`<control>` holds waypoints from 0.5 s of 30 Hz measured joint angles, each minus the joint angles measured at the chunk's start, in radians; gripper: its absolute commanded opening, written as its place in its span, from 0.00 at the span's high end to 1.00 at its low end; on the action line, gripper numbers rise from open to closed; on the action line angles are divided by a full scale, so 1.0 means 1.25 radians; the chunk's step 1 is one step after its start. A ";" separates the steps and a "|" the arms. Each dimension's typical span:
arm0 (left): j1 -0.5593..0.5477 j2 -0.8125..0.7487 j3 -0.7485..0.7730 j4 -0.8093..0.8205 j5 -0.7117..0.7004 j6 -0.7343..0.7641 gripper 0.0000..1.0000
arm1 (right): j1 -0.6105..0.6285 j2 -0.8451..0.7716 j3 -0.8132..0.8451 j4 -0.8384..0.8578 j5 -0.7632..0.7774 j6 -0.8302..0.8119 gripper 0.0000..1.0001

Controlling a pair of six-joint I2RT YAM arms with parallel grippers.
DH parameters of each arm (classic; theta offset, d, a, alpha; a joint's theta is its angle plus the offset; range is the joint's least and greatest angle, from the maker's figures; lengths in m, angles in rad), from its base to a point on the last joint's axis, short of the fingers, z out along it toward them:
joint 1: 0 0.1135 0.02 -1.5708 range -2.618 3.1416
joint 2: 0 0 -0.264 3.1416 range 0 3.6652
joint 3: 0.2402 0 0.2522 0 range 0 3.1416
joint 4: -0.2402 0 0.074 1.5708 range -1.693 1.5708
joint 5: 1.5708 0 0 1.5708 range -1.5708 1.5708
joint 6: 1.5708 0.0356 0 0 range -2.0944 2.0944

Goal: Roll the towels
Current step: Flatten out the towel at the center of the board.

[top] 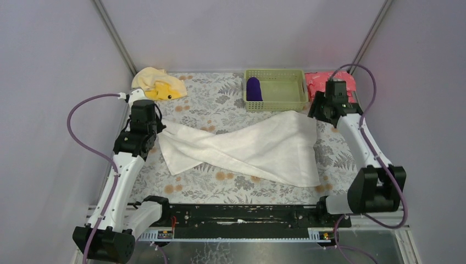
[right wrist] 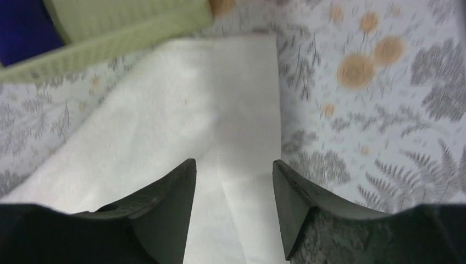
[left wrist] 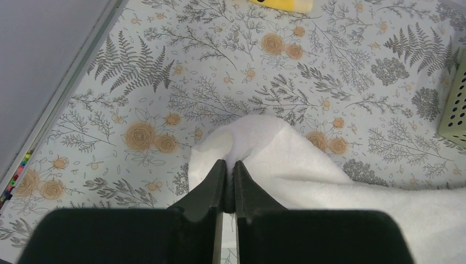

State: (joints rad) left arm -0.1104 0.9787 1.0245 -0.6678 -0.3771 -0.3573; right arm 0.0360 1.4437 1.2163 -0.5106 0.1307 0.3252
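Not far along, I'd judge: the white towel (top: 247,148) lies unrolled and twisted mid-table, its nine-o'clock corner pinched in the left gripper (left wrist: 229,165), while the right gripper (right wrist: 233,165) gapes empty over its two-o'clock corner. The purple towel (top: 253,89) sits in the basket (top: 286,104) at twelve, and the yellow towel (top: 159,85) lies crumpled at eleven.

Two matching arms on show: the left arm (top: 117,176) and the right arm (top: 357,137) both wear white shells on the long links, with chunky black housings at the joints. A purple cable (top: 69,118) loops along each. There's a black rail (top: 236,215) between the bases. Up close, the left gripper (left wrist: 229,165) has matte black wedge fingers (left wrist: 211,184); the right gripper (right wrist: 233,165) looks the same.
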 measured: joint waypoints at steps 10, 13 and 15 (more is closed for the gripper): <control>0.000 -0.063 -0.057 0.023 0.026 0.005 1.00 | 0.000 -0.169 -0.362 -0.042 -0.054 0.118 0.44; 0.000 -0.074 -0.066 0.027 0.026 0.005 1.00 | 0.000 -0.123 -0.395 -0.037 -0.085 0.137 0.45; 0.000 -0.080 -0.070 0.031 0.025 0.006 1.00 | 0.000 -0.056 -0.395 -0.014 -0.094 0.145 0.46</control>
State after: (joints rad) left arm -0.1101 0.8787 0.9371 -0.6292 -0.3454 -0.3500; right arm 0.0360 1.3739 0.7227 -0.5282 0.0132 0.5064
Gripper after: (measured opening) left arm 0.041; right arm 0.551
